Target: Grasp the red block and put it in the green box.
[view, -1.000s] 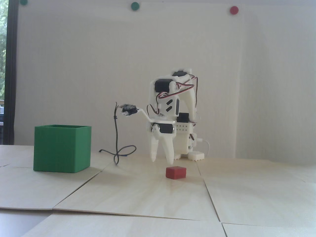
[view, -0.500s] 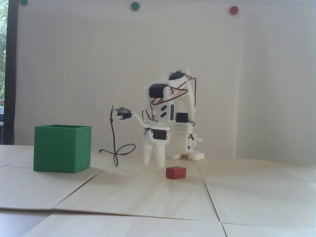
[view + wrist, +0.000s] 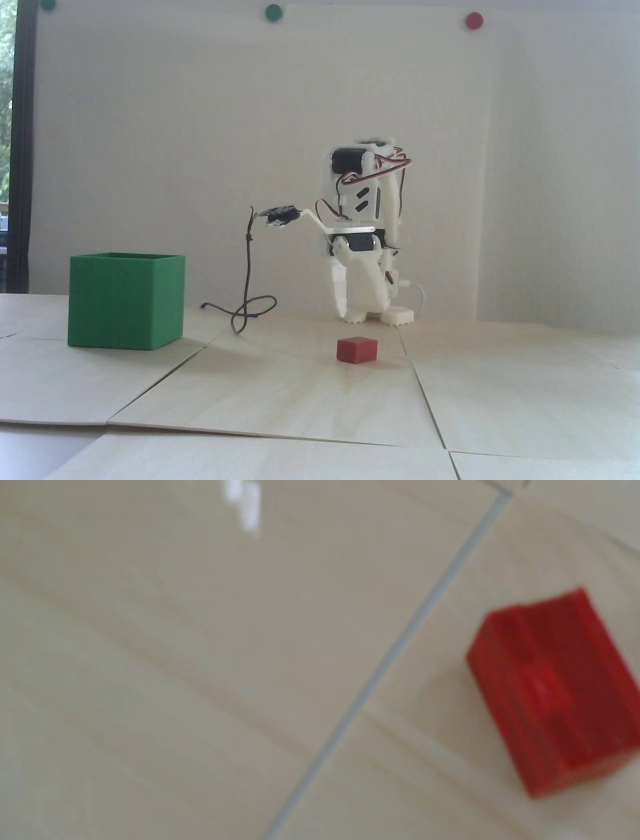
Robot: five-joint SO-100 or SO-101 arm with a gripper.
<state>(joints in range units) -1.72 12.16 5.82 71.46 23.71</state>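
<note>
- The block (image 3: 356, 348) sits flat on the table (image 3: 500, 400), alone in open space, beside a seam between panels; that leaves room on its sides for a pinch from above.
- The box (image 3: 126, 301) stands upright, open side up, well apart from the block toward the left of the fixed view, so the block can likely be dropped in from above.
- The gripper (image 3: 345, 312) hangs point-down behind and above the block, touching nothing and holding nothing.
- Its fingers overlap the arm's white base in the fixed view, so I cannot tell how far apart they are.
- In the blurred wrist view the block (image 3: 554, 691) lies at the right edge, off centre; the fingers do not show there.
</note>
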